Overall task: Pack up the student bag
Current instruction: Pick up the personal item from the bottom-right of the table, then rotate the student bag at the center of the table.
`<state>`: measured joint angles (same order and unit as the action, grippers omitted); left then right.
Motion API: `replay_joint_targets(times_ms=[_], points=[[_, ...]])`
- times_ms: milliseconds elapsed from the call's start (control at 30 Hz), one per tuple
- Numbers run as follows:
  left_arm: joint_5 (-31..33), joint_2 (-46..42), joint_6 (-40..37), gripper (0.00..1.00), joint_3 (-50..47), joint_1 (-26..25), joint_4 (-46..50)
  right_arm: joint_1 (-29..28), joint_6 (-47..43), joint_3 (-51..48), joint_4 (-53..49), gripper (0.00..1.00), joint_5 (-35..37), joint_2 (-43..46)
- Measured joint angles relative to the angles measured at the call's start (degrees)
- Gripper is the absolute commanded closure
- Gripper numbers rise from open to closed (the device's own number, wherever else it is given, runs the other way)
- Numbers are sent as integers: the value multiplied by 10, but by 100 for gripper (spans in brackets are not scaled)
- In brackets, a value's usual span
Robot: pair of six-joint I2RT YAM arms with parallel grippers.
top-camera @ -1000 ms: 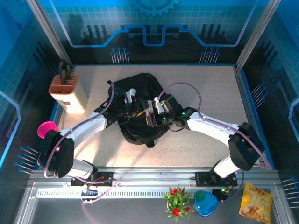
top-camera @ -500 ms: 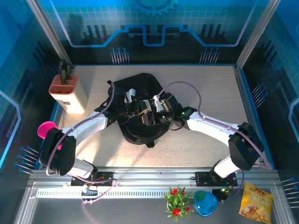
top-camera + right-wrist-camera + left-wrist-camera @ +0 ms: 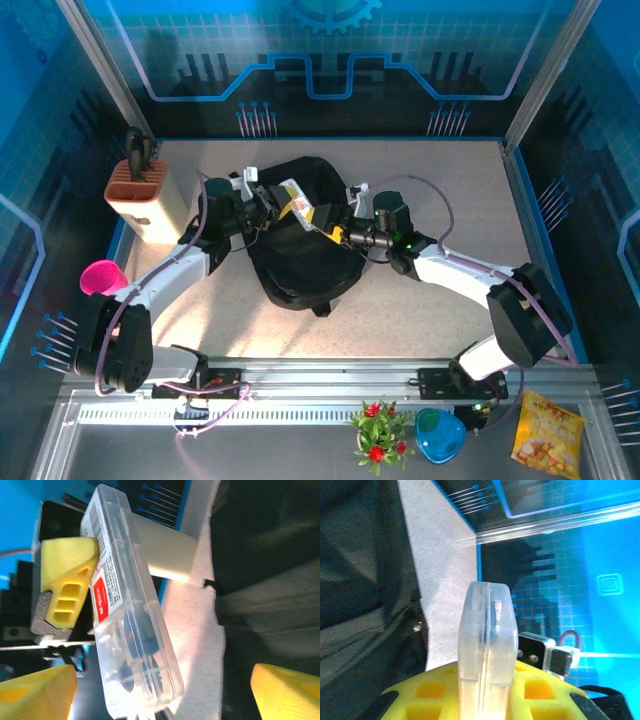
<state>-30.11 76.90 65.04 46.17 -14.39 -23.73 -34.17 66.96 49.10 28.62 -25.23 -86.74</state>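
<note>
Tabletop (image 3: 450, 200): student bag (image 3: 300, 270) beneath left hand (image 3: 276, 202) gripping case (image 3: 296, 198).

Label print on the clear plastic case (image 3: 131, 605) blurred, unreadable; its lower end cut off in left wrist view.

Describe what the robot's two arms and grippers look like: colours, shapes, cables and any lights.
Both the left arm and right arm have white links between bulky black joint housings. A thin purple cable loops along each. The left gripper and right gripper are black, with blocky yellow fingers with rectangular cut-outs. A green light glows at the right wrist.
</note>
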Motion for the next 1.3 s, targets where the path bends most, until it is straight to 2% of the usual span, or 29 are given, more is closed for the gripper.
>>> replay_joint_targets(times_ms=[333, 600, 700, 833, 900, 1000, 1100, 1300], points=[[-7, 3, 56, 85, -9, 3, -75, 0, 96, 0, 140, 39, -13, -40], [-9, 10, 67, 83, -10, 3, -90, 0, 116, 0, 174, 70, -12, -40], [-9, 10, 70, 72, -10, 4, -94, 0, 118, 0, 176, 79, -13, -40], [-8, 10, 53, 48, -10, 6, -75, 0, 103, 0, 168, 84, -17, -40], [-6, 10, 32, 35, -10, 11, -43, 2, 90, -2, 146, 85, -16, -36], [20, 1, -16, 23, -10, 19, 44, 9, 64, -17, 99, 85, -10, -11], [58, -14, -83, 16, -4, 23, 143, 23, 27, -33, 29, 86, 0, 32], [113, -16, -207, 15, 38, 23, 286, 48, -59, -50, -152, 85, 43, 121]])
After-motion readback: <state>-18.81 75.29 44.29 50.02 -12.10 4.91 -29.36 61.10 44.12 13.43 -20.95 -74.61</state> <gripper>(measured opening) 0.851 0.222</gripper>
